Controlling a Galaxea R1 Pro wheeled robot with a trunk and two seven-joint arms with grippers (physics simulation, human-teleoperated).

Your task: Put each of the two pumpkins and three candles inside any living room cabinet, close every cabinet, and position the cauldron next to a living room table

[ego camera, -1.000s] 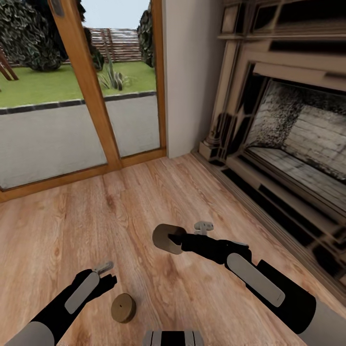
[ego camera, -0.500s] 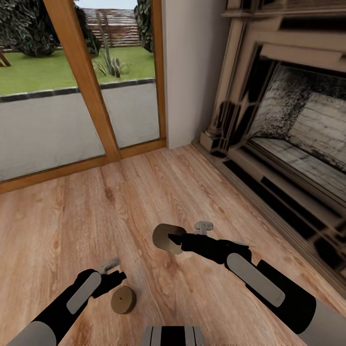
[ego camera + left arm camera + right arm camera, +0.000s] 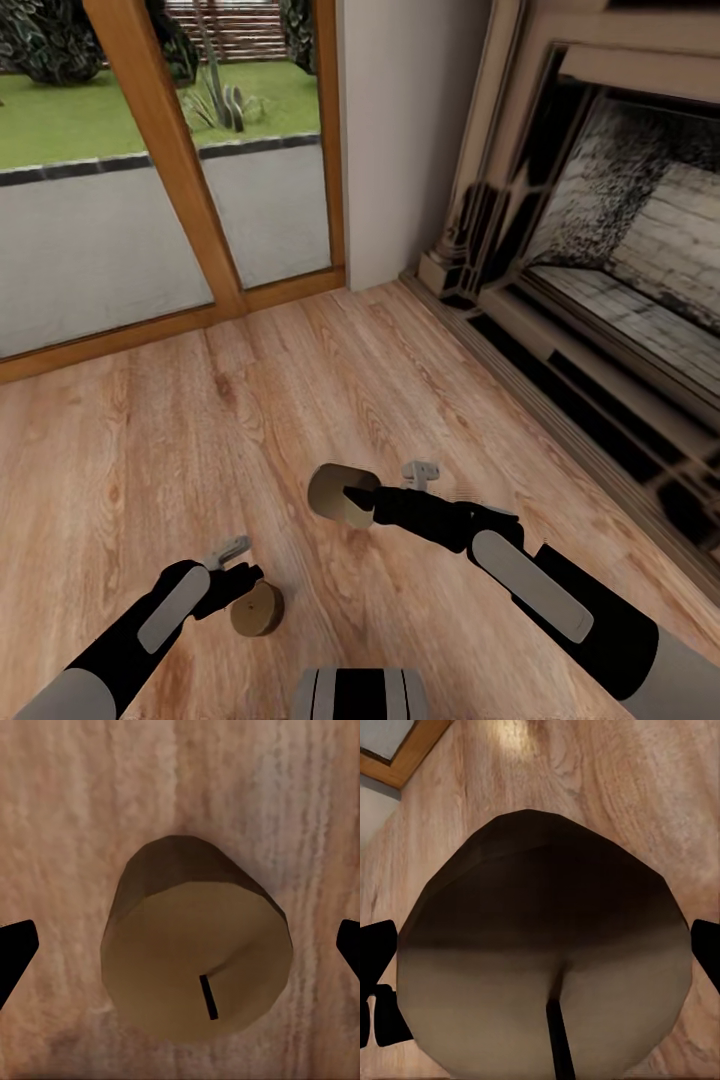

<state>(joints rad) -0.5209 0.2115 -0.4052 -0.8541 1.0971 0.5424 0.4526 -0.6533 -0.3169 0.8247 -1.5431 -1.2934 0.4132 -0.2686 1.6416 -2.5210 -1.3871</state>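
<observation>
The right gripper (image 3: 362,497) is clamped on a candle (image 3: 338,494), held above the wooden floor (image 3: 330,390) near the middle of the scene. In the right wrist view this candle (image 3: 544,967) sits between the two dark fingertips (image 3: 375,952), its wick end facing the camera.

A second candle (image 3: 257,610) stands upright on the floor, near and to the left. The left gripper (image 3: 243,580) hangs just over it. In the left wrist view the candle (image 3: 196,949) lies between the fingertips (image 3: 13,954), which stand well apart on either side with floor visible in the gaps, so the jaws are spread and not touching it; how high the gripper is above the candle is hard to judge.

On the right runs a stone fireplace (image 3: 610,230). At the far left is a glass door with a wooden frame (image 3: 165,160), with a lawn outside.
</observation>
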